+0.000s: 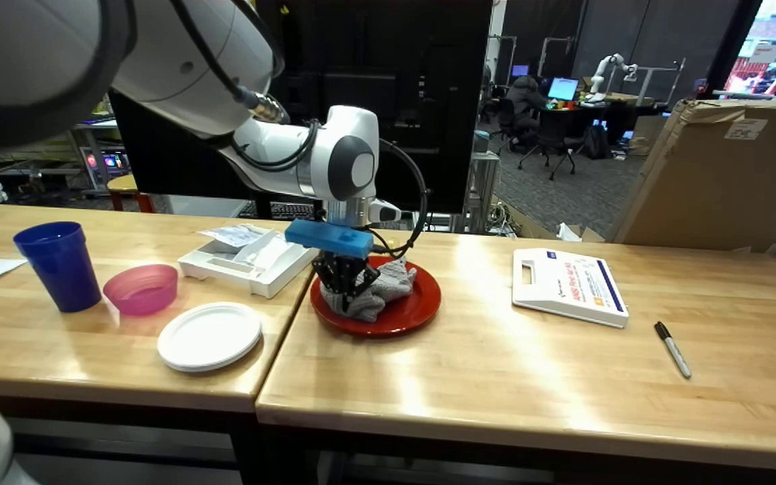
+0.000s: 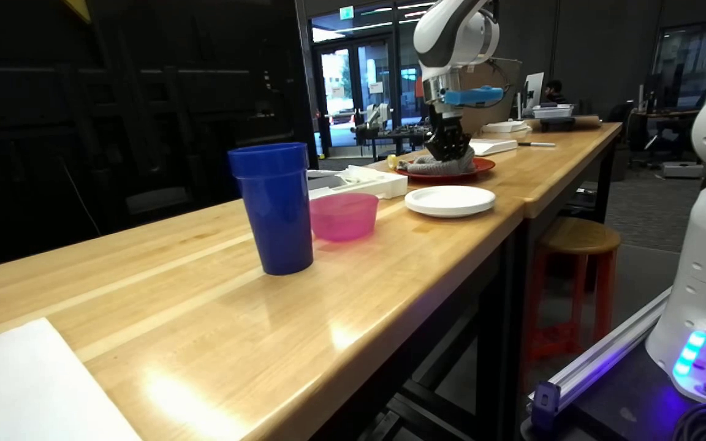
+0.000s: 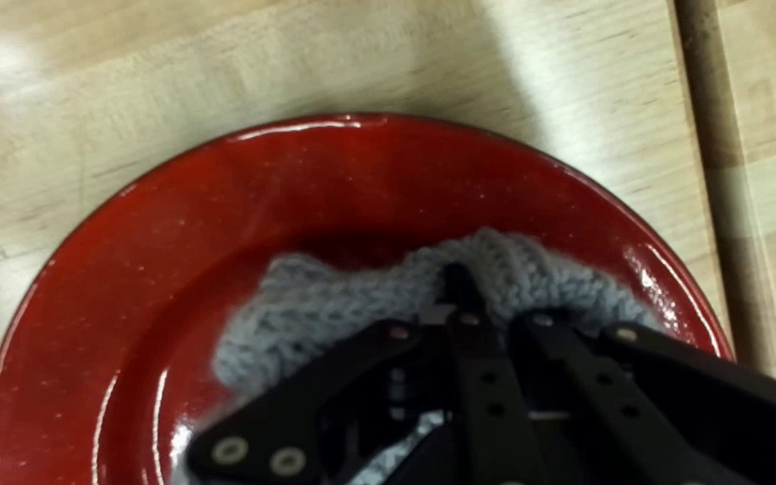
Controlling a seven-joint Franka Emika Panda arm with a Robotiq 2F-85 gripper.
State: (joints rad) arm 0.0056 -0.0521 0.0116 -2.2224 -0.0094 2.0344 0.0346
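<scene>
My gripper (image 1: 346, 296) points down into a grey knitted cloth (image 1: 391, 286) that lies bunched on a red plate (image 1: 430, 296). In the wrist view the two black fingers (image 3: 496, 303) are close together, with a fold of the cloth (image 3: 334, 306) raised between them. The fingers look shut on it; the right fingertip is buried in the knit. The cloth still rests on the plate (image 3: 354, 162). The other exterior angle also shows the gripper (image 2: 450, 153) down on the cloth (image 2: 432, 166), over the plate (image 2: 486, 165).
Left of the plate are stacked white plates (image 1: 209, 337), a pink bowl (image 1: 141, 289), a blue cup (image 1: 59, 266) and an open white case part (image 1: 253, 259). A white first-aid case lid (image 1: 566, 286) and a marker (image 1: 672, 349) lie right. A large black screen (image 1: 388, 101) stands behind.
</scene>
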